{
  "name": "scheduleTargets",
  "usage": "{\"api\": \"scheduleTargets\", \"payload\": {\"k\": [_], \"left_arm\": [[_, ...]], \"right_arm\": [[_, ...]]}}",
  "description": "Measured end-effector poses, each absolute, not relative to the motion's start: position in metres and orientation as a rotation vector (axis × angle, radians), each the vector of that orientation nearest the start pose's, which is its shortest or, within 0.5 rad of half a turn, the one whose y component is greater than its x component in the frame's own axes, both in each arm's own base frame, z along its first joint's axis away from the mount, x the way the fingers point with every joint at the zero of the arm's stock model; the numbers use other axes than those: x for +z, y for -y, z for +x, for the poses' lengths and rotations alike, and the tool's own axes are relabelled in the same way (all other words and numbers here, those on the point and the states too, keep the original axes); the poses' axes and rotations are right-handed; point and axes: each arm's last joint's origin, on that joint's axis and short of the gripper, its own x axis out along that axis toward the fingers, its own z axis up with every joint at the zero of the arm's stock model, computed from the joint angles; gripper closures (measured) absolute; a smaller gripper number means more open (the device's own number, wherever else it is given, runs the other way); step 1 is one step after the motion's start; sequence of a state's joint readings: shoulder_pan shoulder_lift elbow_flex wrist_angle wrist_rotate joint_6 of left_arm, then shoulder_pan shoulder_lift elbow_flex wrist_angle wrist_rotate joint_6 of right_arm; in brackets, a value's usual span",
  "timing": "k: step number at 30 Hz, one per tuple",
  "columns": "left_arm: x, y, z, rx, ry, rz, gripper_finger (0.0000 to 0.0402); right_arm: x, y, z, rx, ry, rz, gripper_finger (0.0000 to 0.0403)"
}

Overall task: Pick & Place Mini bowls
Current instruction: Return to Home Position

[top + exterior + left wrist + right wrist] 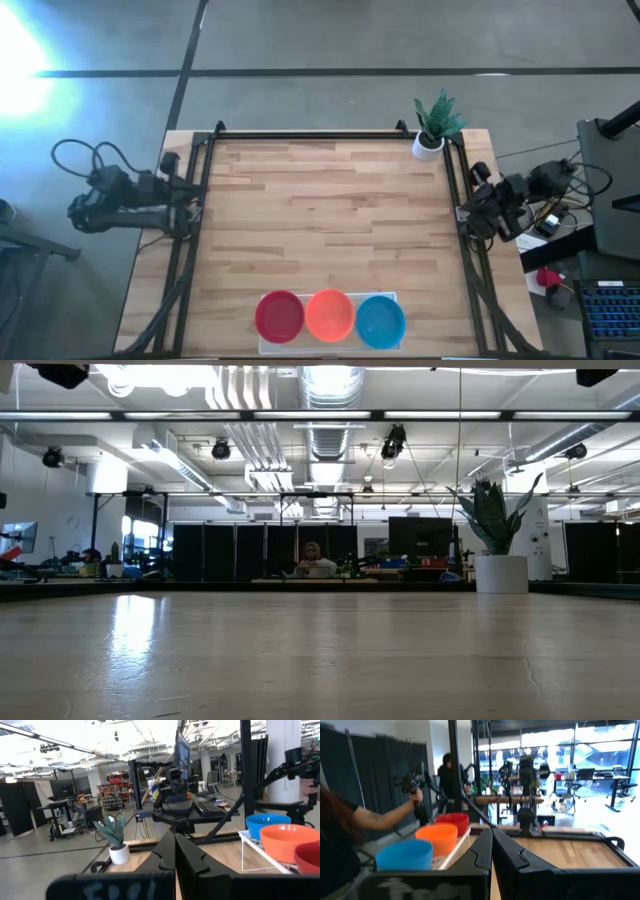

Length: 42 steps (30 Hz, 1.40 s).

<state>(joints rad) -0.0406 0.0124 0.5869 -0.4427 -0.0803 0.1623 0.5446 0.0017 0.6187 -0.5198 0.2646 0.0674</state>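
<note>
Three mini bowls sit in a row on a white lattice tray (398,298) at the table's near edge: red (279,316), orange (329,314), blue (380,321). The left wrist view shows them as blue (266,824), orange (290,840), red (307,857); the right wrist view as blue (405,855), orange (437,837), red (453,822). My left gripper (195,199) moves, shut, high above the table's left edge, fingers together (175,852). My right gripper (463,211) moves, shut, high above the right edge (492,851). Both are far from the bowls.
A small white pot with a green plant (432,128) stands at the table's far right corner, also seen in the low view (500,550). A dark frame rail (310,136) runs along the table's edges. A person's arm (380,817) shows beyond the table in the right wrist view.
</note>
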Motion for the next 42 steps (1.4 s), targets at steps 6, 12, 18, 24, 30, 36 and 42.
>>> {"api": "scheduleTargets", "payload": {"k": [6, 12, 18, 24, 30, 36, 42], "left_arm": [[0.286, -0.001, 0.039, 0.048, 0.101, 0.157, 0.0401], [0.273, 0.000, 0.049, 0.047, 0.093, 0.169, 0.0402], [0.261, 0.000, 0.057, 0.045, 0.077, 0.169, 0.0402], [0.246, 0.001, 0.067, 0.027, 0.080, 0.169, 0.0402], [0.229, 0.001, 0.076, 0.026, 0.075, 0.160, 0.0402], [0.215, 0.002, 0.083, 0.026, 0.080, 0.157, 0.0402], [0.204, 0.002, 0.087, 0.026, 0.087, 0.136, 0.0402]], "right_arm": [[0.285, -0.011, 0.033, 0.284, 0.061, 0.097, 0.0394], [0.265, -0.019, 0.045, 0.283, 0.021, 0.080, 0.0394], [0.248, -0.025, 0.055, 0.282, 0.008, 0.074, 0.0394], [0.228, -0.031, 0.066, 0.284, 0.011, 0.013, 0.0394], [0.209, -0.036, 0.073, 0.292, 0.002, 0.005, 0.0394], [0.195, -0.039, 0.078, 0.312, 0.001, 0.004, 0.0394], [0.184, -0.041, 0.081, 0.315, -0.018, -0.007, 0.0394]]}}
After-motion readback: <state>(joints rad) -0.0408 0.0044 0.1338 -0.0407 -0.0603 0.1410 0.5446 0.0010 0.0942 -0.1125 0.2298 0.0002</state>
